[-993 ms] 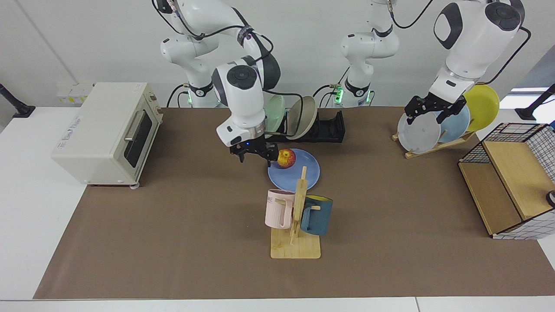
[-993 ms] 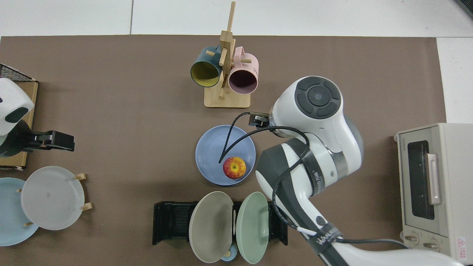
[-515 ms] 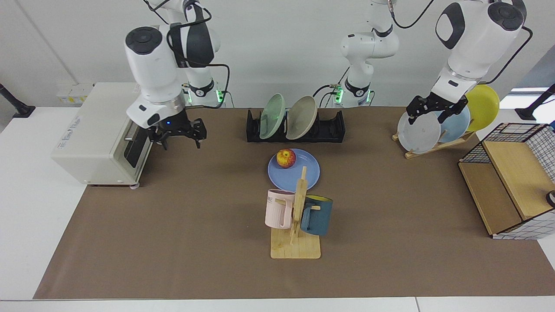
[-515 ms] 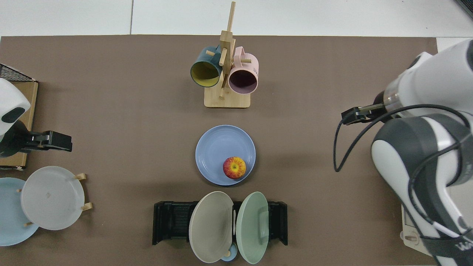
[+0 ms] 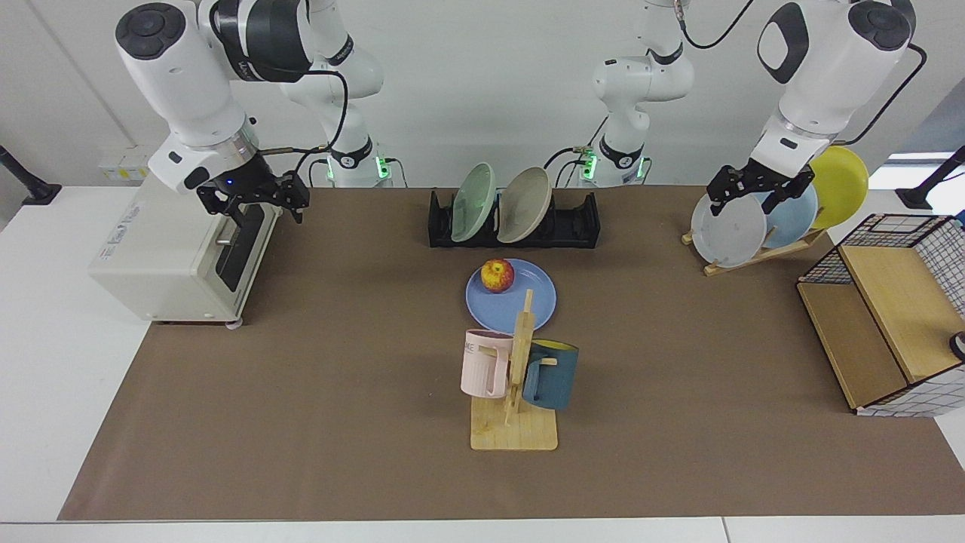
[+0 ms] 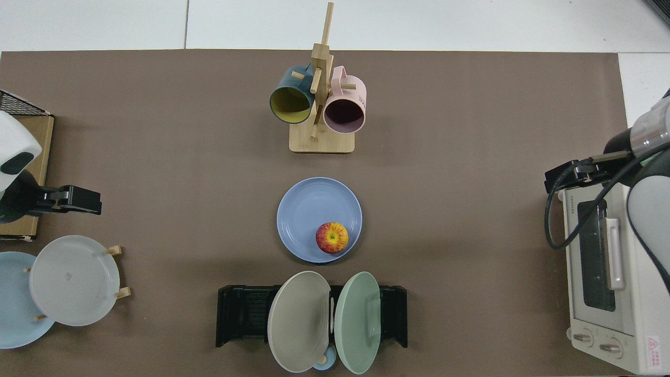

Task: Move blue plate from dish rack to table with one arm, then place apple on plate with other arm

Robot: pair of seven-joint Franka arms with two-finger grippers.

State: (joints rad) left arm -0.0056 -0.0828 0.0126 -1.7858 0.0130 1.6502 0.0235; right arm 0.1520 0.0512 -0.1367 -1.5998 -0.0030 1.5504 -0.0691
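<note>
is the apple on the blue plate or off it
On it. The apple rests inside the rim of the blue plate, toward the dish rack side, and neither gripper touches it.

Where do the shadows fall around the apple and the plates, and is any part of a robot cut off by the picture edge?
Top view: the round periwinkle-blue plate throws only a faint shadow on the brown mat; the red-and-yellow apple shows no glare. The right arm's black pincer is in frame, but the edge cuts its arm. Facing view: soft shadows lie under the black slotted dish rack; the left pincer hangs by the wooden stand's plates.
</note>
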